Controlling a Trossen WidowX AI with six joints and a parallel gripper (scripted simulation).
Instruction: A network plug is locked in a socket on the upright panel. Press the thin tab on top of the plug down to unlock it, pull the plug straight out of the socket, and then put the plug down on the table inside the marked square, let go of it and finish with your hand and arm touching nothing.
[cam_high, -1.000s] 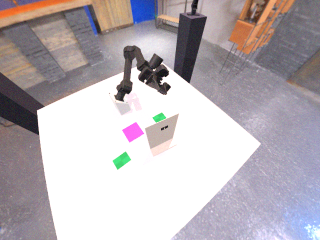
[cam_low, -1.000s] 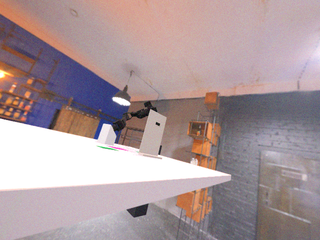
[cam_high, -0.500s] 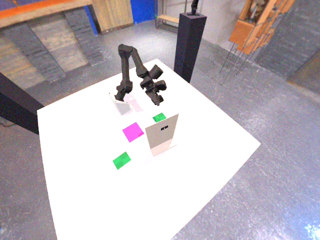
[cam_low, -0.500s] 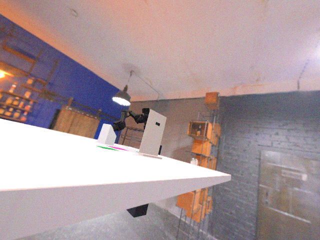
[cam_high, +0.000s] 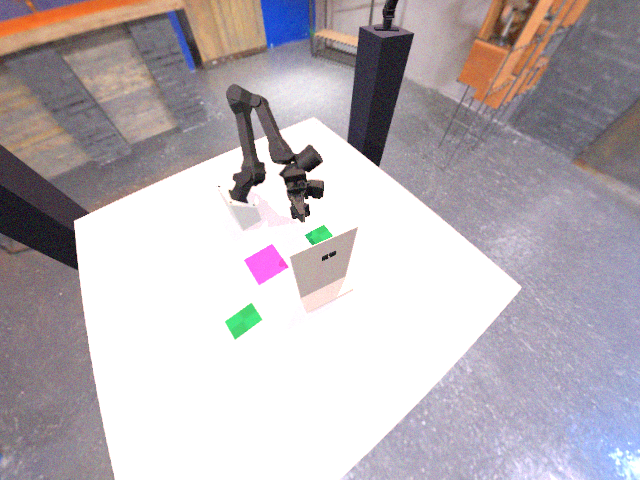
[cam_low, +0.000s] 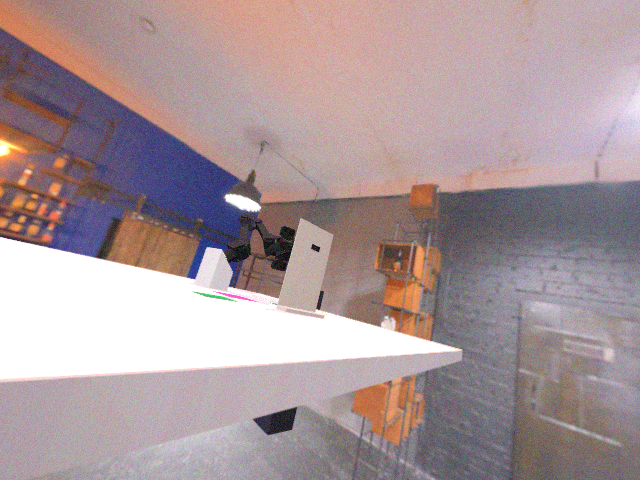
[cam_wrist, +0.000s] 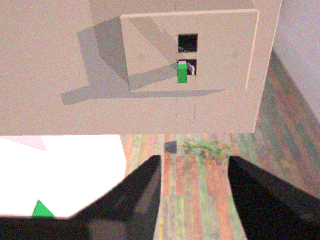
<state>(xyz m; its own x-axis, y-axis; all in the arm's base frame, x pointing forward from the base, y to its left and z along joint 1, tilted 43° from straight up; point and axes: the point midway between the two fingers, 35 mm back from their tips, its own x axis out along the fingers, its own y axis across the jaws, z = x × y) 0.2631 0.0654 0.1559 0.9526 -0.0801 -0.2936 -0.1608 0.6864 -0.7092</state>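
The upright panel (cam_high: 316, 276) (cam_low: 303, 279) (cam_wrist: 30, 65) stands on the table. In the wrist view its raised housing (cam_wrist: 225, 65) has two dark openings. The plug's small green end (cam_wrist: 182, 75) sticks out at the lower opening, with a thin pale piece beside it. My gripper (cam_wrist: 194, 164) (cam_high: 301, 218) is open partway, with nothing between its fingers. It is in front of the panel on the arm's side, apart from the plug. A magenta patch (cam_high: 264, 264) and two green patches (cam_high: 318, 234) (cam_high: 243, 320) lie on the table; which is the marked square is unclear.
The white block (cam_high: 244, 215) (cam_low: 210, 268) stands at the arm's base. The table's edge (cam_low: 392, 357) is beyond the panel. One green patch lies close to the panel's arm side. Dark pillars (cam_high: 379, 87) (cam_high: 41, 206) stand beyond the table.
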